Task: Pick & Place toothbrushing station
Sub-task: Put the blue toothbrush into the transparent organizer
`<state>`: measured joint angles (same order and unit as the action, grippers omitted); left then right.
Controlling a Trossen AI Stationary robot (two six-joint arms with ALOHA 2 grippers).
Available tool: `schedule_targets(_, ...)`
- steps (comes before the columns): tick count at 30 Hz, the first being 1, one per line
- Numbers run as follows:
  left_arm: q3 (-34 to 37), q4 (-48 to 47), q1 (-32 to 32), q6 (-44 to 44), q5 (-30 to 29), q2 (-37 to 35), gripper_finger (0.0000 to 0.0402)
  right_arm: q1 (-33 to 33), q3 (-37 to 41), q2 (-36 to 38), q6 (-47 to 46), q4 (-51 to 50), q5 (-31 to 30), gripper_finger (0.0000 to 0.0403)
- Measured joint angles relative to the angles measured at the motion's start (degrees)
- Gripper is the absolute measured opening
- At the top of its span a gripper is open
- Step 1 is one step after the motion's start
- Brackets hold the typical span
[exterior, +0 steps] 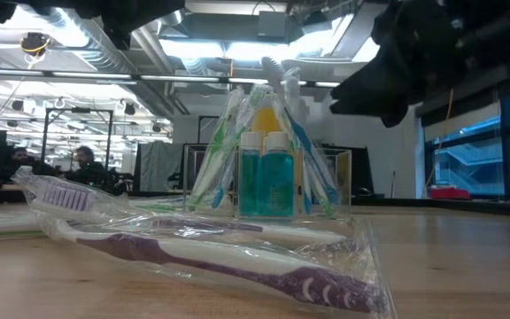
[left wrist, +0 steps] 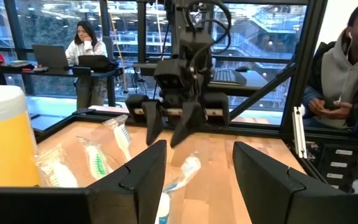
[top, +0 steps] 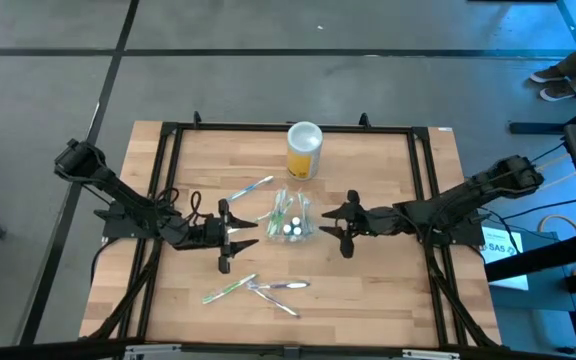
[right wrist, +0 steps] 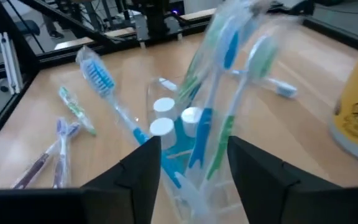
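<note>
Wooden desk (top: 388,290) planks are carrying the toothbrushing station (top: 289,217), a clear container standing near the middle and holding wrapped toothbrushes and three teal bottles (exterior: 266,183). Just beside it, toward the right edge, the right gripper (top: 340,232) is hovering with fingers parted, gripping nothing. Opposite, the left gripper (top: 230,236) is waiting, fingers spread and empty. Behind, near the far edge, a yellow canister (top: 304,150) is standing. Loose wrapped toothbrushes (top: 258,287) are lying toward the near edge.

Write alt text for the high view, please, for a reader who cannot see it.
A clear toothbrushing station holding toothbrushes stands mid-table between the left end effector and the right end effector, both open. A yellow canister stands behind it; wrapped toothbrushes lie nearer the front.
</note>
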<state>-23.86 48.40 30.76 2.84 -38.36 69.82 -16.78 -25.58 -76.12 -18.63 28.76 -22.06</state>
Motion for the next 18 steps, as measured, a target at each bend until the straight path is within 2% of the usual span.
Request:
schedule_targets(6,0.0,-0.59,0.54,0.92,0.07,0.0,0.0182,0.0,0.02,8.27,0.11,-5.23,-0.84,0.0175)
schedule_targets(12,0.0,-6.68,0.59,3.09,-2.11,-0.99,0.0182,0.07,0.01,15.25,2.41,-5.63,-0.86,0.0186)
schedule_targets(15,-0.78,-16.91,0.11,6.88,-2.69,-3.81,0.0182,-0.18,0.02,16.44,2.41,-5.69,-0.29,0.0197)
schedule_targets(18,-4.43,-33.86,-0.96,14.01,-0.34,-7.83,0.0182,-0.22,0.02,16.48,2.27,-5.91,0.52,0.0209)
